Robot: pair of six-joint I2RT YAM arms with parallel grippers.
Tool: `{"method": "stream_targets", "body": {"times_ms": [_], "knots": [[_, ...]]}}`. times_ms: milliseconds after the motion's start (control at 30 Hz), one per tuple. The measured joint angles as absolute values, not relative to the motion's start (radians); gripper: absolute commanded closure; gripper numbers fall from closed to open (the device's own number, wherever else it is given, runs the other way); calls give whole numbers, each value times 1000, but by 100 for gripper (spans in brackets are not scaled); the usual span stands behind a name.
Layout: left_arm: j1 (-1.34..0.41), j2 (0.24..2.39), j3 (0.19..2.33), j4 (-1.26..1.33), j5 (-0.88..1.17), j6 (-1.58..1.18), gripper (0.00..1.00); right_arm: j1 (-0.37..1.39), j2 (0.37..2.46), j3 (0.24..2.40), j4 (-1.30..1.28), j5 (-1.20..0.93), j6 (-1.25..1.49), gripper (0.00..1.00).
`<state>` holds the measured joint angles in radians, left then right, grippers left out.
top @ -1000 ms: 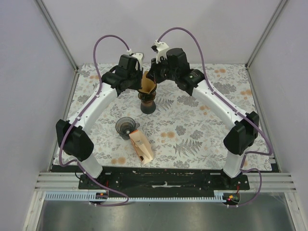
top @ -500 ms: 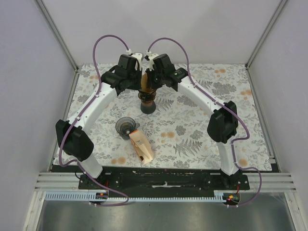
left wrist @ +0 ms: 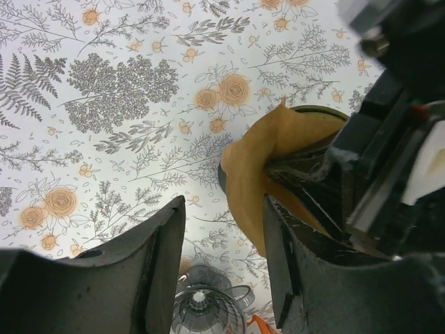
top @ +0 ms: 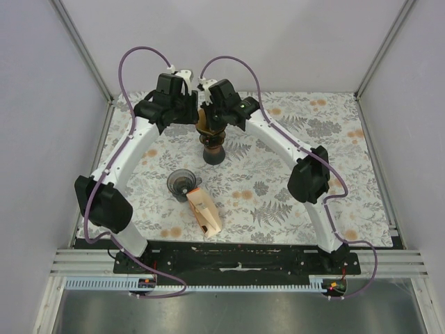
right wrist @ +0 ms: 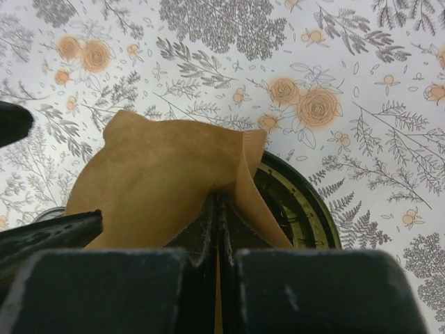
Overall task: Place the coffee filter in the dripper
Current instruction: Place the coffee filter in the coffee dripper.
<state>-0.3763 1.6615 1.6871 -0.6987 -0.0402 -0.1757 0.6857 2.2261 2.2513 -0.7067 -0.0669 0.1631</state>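
Left hand (left wrist: 222, 209) has released, its fingers now apart beside the coffee filter (right wrist: 167, 174). Right hand (right wrist: 217, 209) stays clamped on its fold over the dripper (right wrist: 299, 202). The filter sits crumpled, seating judged unfinished.

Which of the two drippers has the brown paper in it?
The dark dripper at the back: the brown coffee filter is tucked in it. The grey dripper in front has none.

The left arm (top: 131, 149) and right arm (top: 277, 137) are alike: curved white links dotted with rows of small dark screws, bulky black joint housings (top: 104, 207), black wrist units ending in black jaws, and looping purple cables (top: 142, 47).
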Motion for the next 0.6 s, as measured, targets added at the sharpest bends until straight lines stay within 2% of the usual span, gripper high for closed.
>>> {"method": "stream_targets", "body": {"times_ms": [67, 367, 600], "knots": [[-371, 1662, 1686, -700, -39, -176, 45, 693, 2242, 2259, -725, -57, 154, 100], [-366, 1675, 1679, -674, -25, -176, 59, 705, 2271, 2290, -749, -28, 109, 100], [-361, 1707, 1647, -651, -23, -175, 63, 708, 2273, 2292, -760, -29, 93, 100]]}}
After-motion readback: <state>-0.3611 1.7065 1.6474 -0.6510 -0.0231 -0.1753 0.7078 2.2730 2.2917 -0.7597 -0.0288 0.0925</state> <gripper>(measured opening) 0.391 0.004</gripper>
